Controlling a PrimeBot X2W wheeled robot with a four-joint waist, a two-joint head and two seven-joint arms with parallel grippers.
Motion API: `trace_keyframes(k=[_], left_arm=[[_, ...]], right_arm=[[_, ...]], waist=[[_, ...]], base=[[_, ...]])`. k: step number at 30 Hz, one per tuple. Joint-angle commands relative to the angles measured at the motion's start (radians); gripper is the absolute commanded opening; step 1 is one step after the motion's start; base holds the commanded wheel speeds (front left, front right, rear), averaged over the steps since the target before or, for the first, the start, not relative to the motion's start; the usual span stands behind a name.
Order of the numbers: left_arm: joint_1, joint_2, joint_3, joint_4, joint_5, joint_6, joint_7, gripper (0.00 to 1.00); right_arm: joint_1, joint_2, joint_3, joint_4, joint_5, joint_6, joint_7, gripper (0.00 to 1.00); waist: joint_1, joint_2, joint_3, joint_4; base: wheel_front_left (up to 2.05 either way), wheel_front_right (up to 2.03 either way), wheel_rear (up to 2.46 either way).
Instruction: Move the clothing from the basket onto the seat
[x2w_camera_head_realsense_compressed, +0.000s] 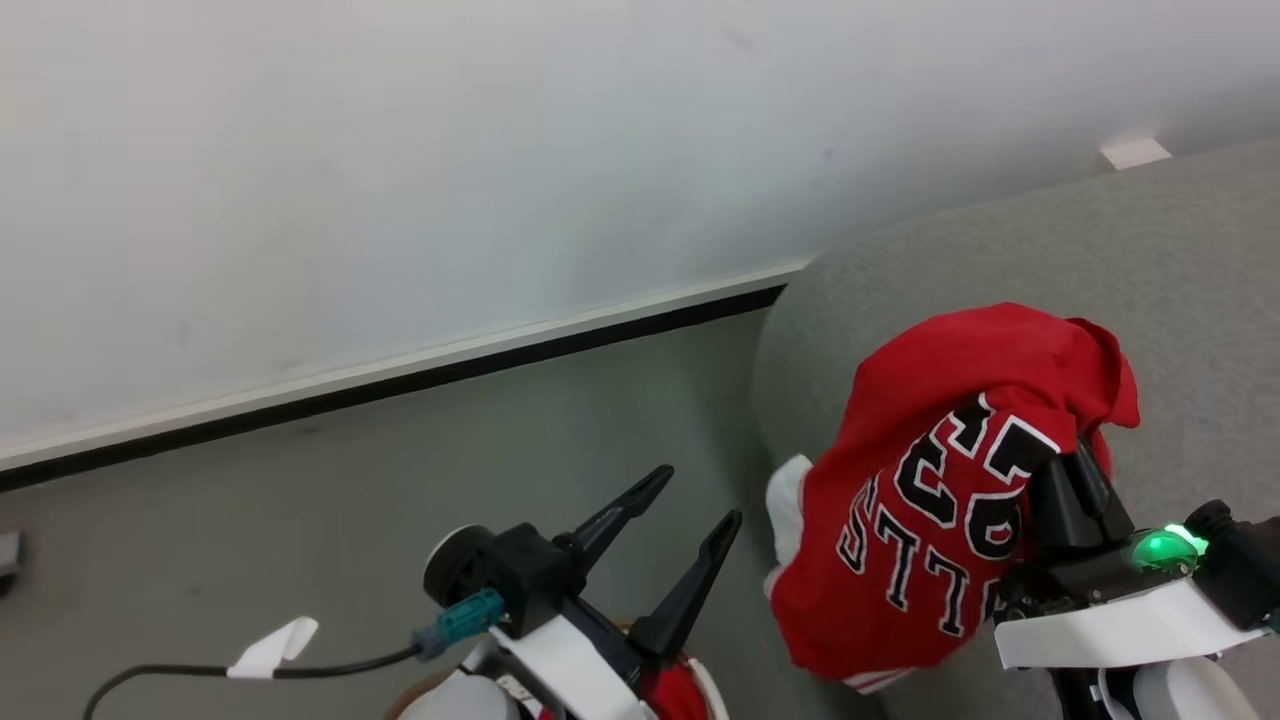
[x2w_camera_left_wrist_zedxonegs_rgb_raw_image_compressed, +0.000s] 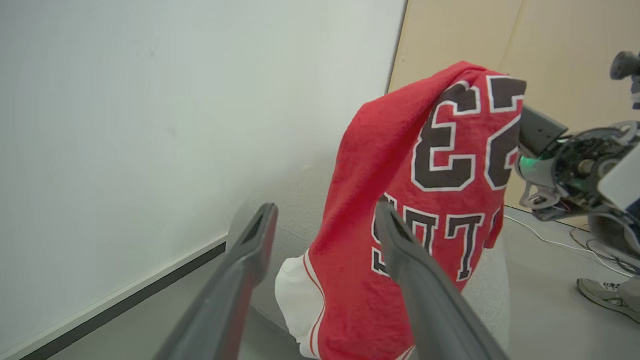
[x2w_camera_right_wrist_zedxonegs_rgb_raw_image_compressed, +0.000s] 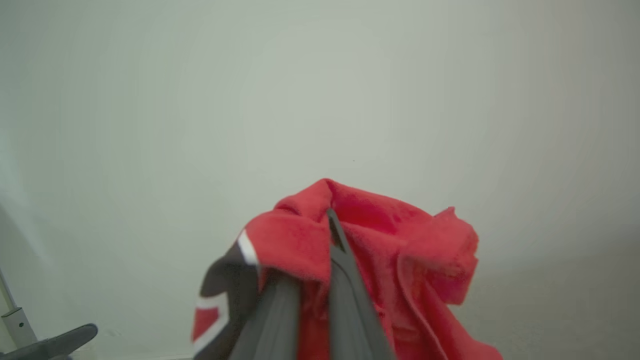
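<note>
Right gripper (x2w_camera_head_realsense_compressed: 1075, 475) holds the jersey (x2w_camera_head_realsense_compressed: 930, 500) clenched over the seat's (x2w_camera_head_realsense_compressed: 1150, 260) corner (left gripper (x2w_camera_head_realsense_compressed: 697, 493) released, empty); next, lower and unclench.

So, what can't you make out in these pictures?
Basket: head view, mostly cut off by the bottom edge.
Jersey lettering: head view, partly lost in folds.
Seat: head view, runs off the right edge.
Person: left wrist view, cut off by the right edge past a shoe.

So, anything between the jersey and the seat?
Nothing visible. The right gripper is shut on the jersey, which hangs at the corner of the grey seat. Nothing shows in the way on the seat fabric around it.
</note>
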Motion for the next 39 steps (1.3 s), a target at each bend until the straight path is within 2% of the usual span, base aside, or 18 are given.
trace_keyframes(k=[1, 8, 16, 21, 23, 25, 30, 36, 38, 39], left_arm=[[0.001, 0.012, -0.001, 0.007, 0.014, 0.006, -0.013, 1.00], [0.020, 0.011, -0.010, 0.027, 0.024, 0.014, -0.020, 1.00], [-0.008, 0.003, -0.020, 0.033, 0.028, 0.008, -0.019, 1.00], [-0.041, 0.015, -0.016, 0.016, 0.031, 0.006, -0.004, 1.00], [-0.057, 0.023, -0.015, 0.005, 0.035, 0.005, 0.003, 1.00], [-0.078, 0.030, -0.014, -0.006, 0.038, 0.001, 0.010, 1.00], [-0.137, 0.049, -0.012, -0.028, 0.057, -0.007, 0.025, 1.00], [-0.199, 0.067, -0.022, -0.027, 0.089, -0.012, 0.023, 1.00], [-0.215, 0.064, -0.025, -0.026, 0.091, -0.014, 0.019, 1.00], [-0.215, 0.064, -0.025, -0.026, 0.091, -0.014, 0.019, 1.00]], right_arm=[[0.006, 0.003, -0.001, -0.012, -0.010, -0.002, -0.004, 0.00], [0.007, 0.010, -0.012, -0.035, -0.007, -0.002, -0.004, 0.00], [-0.062, -0.034, -0.047, -0.032, 0.008, -0.002, -0.002, 0.00], [-0.199, -0.114, -0.108, -0.041, -0.007, -0.002, 0.027, 0.00], [-0.263, -0.167, -0.131, -0.040, -0.061, -0.002, 0.056, 0.00], [-0.335, -0.178, -0.164, -0.047, -0.064, -0.002, 0.080, 0.00], [-0.506, -0.259, -0.265, -0.025, -0.100, -0.002, 0.149, 0.00], [-0.691, -0.339, -0.404, 0.103, -0.105, -0.002, 0.190, 0.00], [-0.736, -0.366, -0.432, 0.181, -0.121, -0.002, 0.195, 0.00], [-0.736, -0.366, -0.432, 0.181, -0.121, -0.002, 0.195, 0.00]], waist=[[-0.0001, -0.0001, 0.032, -0.075], [-0.0001, -0.0001, 0.040, -0.132], [-0.0001, -0.0001, 0.066, -0.104], [-0.0001, -0.0001, 0.143, -0.053], [-0.0001, -0.0001, 0.193, -0.028], [-0.0001, -0.0001, 0.245, -0.002], [-0.0001, -0.0001, 0.378, 0.061], [-0.0001, -0.0001, 0.483, 0.117], [-0.0001, -0.0001, 0.505, 0.131], [-0.0001, -0.0001, 0.505, 0.131]], base=[[0.00, 0.00, 0.00], [0.00, 0.00, 0.00], [0.00, 0.00, 0.00], [0.00, 0.00, 0.00], [0.00, 0.00, 0.00], [0.00, 0.00, 0.00], [0.00, 0.00, 0.00], [0.00, 0.00, 0.00], [0.00, 0.00, 0.00], [0.00, 0.00, 0.00]])
